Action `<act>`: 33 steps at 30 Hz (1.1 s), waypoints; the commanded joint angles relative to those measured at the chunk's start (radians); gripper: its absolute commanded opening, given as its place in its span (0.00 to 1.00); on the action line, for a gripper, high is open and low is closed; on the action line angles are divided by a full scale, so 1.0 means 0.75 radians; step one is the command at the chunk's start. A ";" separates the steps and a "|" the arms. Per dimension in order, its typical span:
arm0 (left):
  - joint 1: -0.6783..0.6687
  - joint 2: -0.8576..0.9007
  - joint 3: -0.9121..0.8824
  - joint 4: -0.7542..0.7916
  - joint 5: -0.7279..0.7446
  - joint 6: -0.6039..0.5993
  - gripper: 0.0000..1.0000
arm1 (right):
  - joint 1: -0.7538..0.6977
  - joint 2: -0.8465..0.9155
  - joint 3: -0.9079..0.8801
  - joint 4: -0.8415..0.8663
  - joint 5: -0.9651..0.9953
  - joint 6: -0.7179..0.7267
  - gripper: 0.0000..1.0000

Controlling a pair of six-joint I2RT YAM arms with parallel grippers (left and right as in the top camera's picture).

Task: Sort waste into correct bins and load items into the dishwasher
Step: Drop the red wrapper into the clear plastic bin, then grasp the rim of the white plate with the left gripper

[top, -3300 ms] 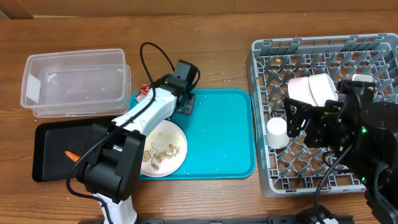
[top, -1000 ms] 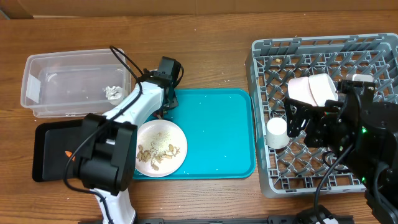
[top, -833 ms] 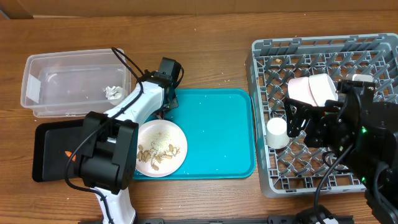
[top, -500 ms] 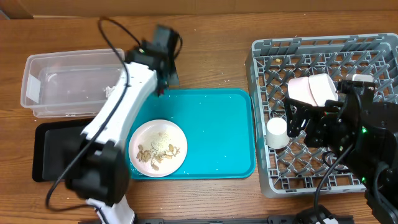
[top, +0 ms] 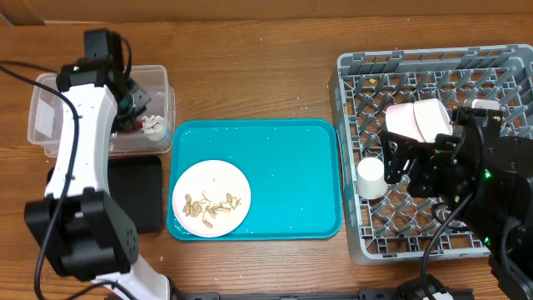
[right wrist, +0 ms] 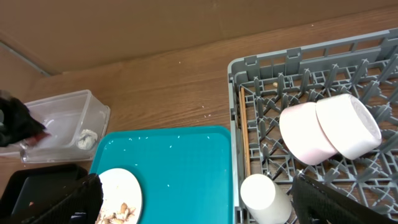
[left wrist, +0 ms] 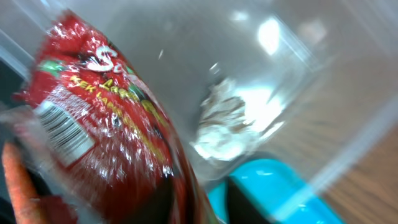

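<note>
My left gripper (top: 131, 107) hangs over the clear tub (top: 50, 92) and is shut on the crinkled red snack wrapper (left wrist: 102, 140). The white paper ball (top: 152, 125) lies in the tub, and it also shows in the left wrist view (left wrist: 225, 121). The orange carrot (left wrist: 15, 186) shows at that view's lower left. The white plate (top: 211, 198) with beige scraps (top: 212, 207) sits on the teal tray (top: 291, 183). Two white bowls (top: 416, 119) and the chopsticks (right wrist: 245, 134) are in the grey dish rack (top: 433, 62). My right gripper (right wrist: 211, 202) is open and empty above the rack's left side.
The black tray (top: 141, 204) lies in front of the tub, partly hidden by my left arm. A white cup (top: 371, 177) stands in the rack near its left wall. The right arm covers the rack's right half.
My left arm has swung from the teal tray's back left corner to over the clear tub, carrying the red wrapper. The right arm has not moved.
</note>
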 commanded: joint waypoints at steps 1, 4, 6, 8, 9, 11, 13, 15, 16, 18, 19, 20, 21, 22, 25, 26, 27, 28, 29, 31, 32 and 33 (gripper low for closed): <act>0.017 0.021 -0.007 -0.002 0.128 0.107 0.55 | 0.005 -0.002 0.018 0.006 0.003 -0.003 1.00; 0.017 -0.003 0.067 -0.068 0.204 0.212 0.57 | 0.005 -0.002 0.018 0.006 0.003 -0.003 1.00; -0.007 -0.021 0.141 -0.133 0.268 0.273 0.55 | 0.005 -0.002 0.018 0.006 0.003 -0.003 1.00; -0.050 -0.047 0.211 -0.202 0.304 0.340 0.51 | 0.005 -0.002 0.018 0.006 0.003 -0.003 1.00; -0.088 -0.067 0.241 -0.240 0.303 0.364 0.51 | 0.005 -0.002 0.018 0.006 0.003 -0.003 1.00; -0.171 -0.110 0.259 -0.276 0.292 0.418 0.52 | 0.005 -0.002 0.018 0.006 0.003 -0.003 1.00; -0.278 -0.142 0.259 -0.318 0.266 0.433 0.53 | 0.005 -0.002 0.018 0.006 0.003 -0.003 1.00; -0.417 -0.146 0.258 -0.377 0.226 0.433 0.54 | 0.005 -0.002 0.018 0.006 0.003 -0.003 1.00; -0.482 -0.142 0.252 -0.399 0.208 0.432 0.54 | 0.005 -0.002 0.018 0.006 0.003 -0.003 1.00; -0.608 -0.134 0.219 -0.427 0.157 0.422 0.55 | 0.005 -0.002 0.018 0.006 0.003 -0.003 1.00; -0.671 -0.130 0.190 -0.429 0.130 0.412 0.56 | 0.005 -0.002 0.018 0.006 0.003 -0.003 1.00; -0.739 -0.128 0.146 -0.424 0.099 0.386 0.56 | 0.005 -0.002 0.018 0.006 0.003 -0.003 1.00; -0.791 -0.127 0.098 -0.414 0.067 0.347 0.55 | 0.005 -0.002 0.018 0.006 0.003 -0.003 1.00; -0.837 -0.127 0.045 -0.399 0.034 0.299 0.54 | 0.005 -0.002 0.018 0.006 0.003 -0.003 1.00; -0.946 -0.127 -0.137 -0.322 0.013 0.175 0.47 | 0.005 -0.002 0.018 0.006 0.003 -0.003 1.00; -0.976 -0.127 -0.195 -0.294 0.013 0.146 0.43 | 0.005 -0.002 0.018 0.006 0.003 -0.003 1.00; -1.005 -0.127 -0.251 -0.262 0.006 0.126 0.40 | 0.005 -0.002 0.018 0.006 0.003 -0.003 1.00; -1.029 -0.127 -0.306 -0.227 -0.001 0.102 0.39 | 0.005 -0.002 0.018 0.006 0.003 -0.003 1.00; -1.054 -0.127 -0.369 -0.180 -0.001 0.081 0.40 | 0.005 -0.002 0.018 0.006 0.003 -0.003 1.00; -1.092 -0.126 -0.472 -0.089 -0.003 0.071 0.41 | 0.005 -0.002 0.018 0.006 0.003 -0.003 1.00; -1.107 -0.126 -0.519 -0.046 -0.011 0.068 0.41 | 0.005 -0.002 0.018 0.006 0.003 -0.003 1.00; -1.117 -0.126 -0.562 -0.009 -0.017 0.065 0.41 | 0.005 -0.002 0.018 0.006 0.003 -0.003 1.00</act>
